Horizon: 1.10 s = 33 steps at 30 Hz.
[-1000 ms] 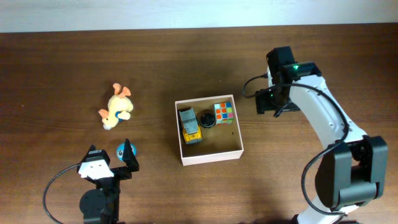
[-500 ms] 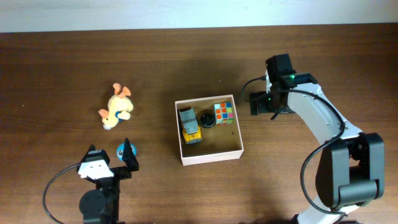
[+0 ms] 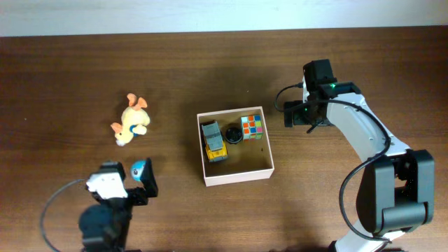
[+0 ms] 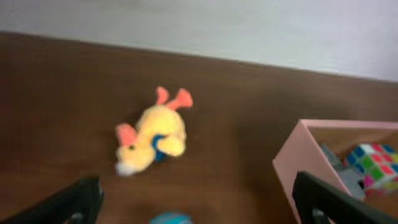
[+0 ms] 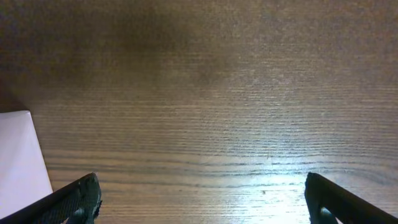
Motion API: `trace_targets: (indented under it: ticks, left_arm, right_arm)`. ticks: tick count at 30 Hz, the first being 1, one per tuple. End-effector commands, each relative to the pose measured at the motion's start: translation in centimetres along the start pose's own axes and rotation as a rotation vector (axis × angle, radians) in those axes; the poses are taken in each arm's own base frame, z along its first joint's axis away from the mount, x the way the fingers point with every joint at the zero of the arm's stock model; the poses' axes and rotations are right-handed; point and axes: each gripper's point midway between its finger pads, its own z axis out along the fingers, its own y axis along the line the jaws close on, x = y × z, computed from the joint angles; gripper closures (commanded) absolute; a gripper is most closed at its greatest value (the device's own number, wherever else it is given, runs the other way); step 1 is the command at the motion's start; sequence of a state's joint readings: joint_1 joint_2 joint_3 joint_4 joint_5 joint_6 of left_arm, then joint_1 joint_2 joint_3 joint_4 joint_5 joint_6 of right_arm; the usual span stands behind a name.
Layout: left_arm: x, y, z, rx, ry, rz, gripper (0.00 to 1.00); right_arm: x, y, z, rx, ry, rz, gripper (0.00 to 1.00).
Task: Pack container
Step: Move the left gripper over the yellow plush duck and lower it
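Left wrist view: my left gripper (image 4: 198, 186) stands wide open on nothing, and the picture is smeared. Overhead, this arm has stirred in the last half second after sitting parked. The blue ball (image 4: 171, 218) lies just ahead, between the fingers, but I read this as the start of a pick, with the plush next to pack. The plush (image 4: 152, 140) lies farther ahead. My right gripper (image 5: 202, 186), also spread and empty, has barely shifted. The container (image 3: 236, 178) is ahead and right of the left gripper, and just left of the right one. Its mouth faces up. Being square, it has no long axis, and its sides sit slightly skewed to the table (image 5: 205, 93) edge.
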<state>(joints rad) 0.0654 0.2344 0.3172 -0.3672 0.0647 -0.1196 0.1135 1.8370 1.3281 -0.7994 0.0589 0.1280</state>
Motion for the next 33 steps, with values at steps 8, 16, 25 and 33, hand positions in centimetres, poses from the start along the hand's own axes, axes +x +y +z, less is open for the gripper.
trace_targets:
  ticks: [8,16,25,33]
  left_arm:
    - [-5.6,1.0,1.5,-0.123,0.413,0.047,0.01]
    - [-2.2,-3.5,5.2,0.142,0.703,-0.065,0.01]
    - [1.2,-0.7,12.0,0.052,0.756,0.023,0.0]
    - [2.5,1.4,18.1,0.024,0.681,0.219,0.0]
  right_arm:
    - [0.0,-0.1,0.1,-0.001,0.0,0.008,0.01]
    - [0.0,-0.1,0.1,-0.001,0.0,0.008,0.01]
    - [0.0,-0.1,0.1,-0.001,0.0,0.008,0.01]
    - [0.0,-0.1,0.1,-0.001,0.0,0.008,0.01]
